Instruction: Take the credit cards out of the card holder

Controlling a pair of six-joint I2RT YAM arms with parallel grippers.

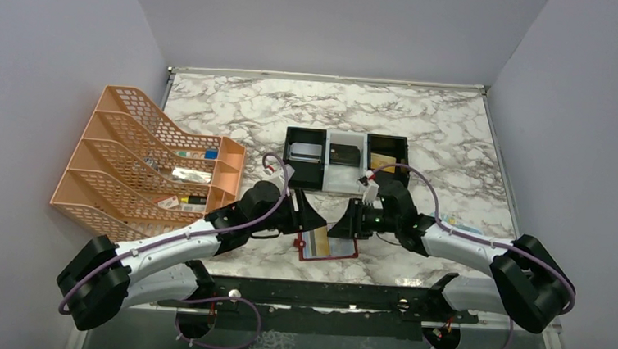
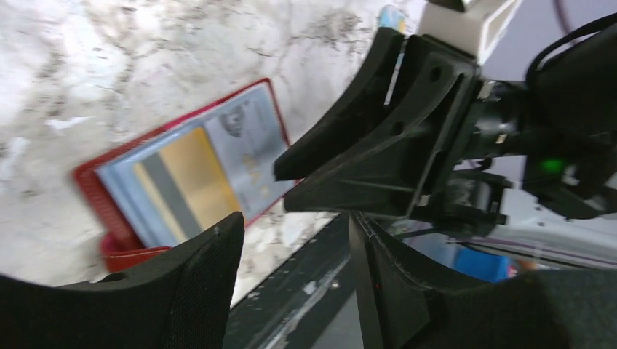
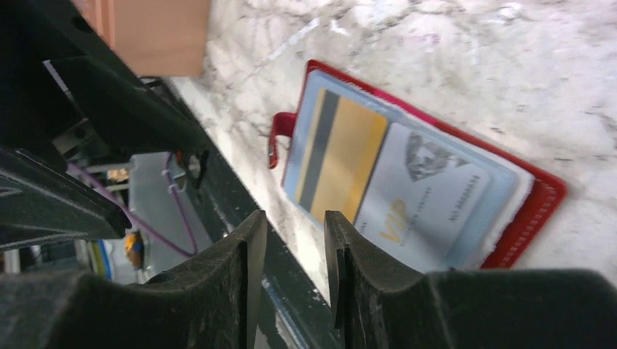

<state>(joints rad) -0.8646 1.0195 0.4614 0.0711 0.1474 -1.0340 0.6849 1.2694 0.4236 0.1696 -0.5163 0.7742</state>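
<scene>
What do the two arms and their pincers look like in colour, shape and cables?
The left arm and right arm have white links between bulky black joints; a purple cable loops along each. The left pincer and right pincer are black, with two wedge-shaped fingers. A green light glows at the right wrist.

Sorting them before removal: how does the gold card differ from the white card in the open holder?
The gold card has a dark stripe near one edge; the white card is silvery with VIP lettering and a grey emblem. The gold card sits nearer the red strap, the white card in the other panel. Both lie flat inside the card holder.
</scene>
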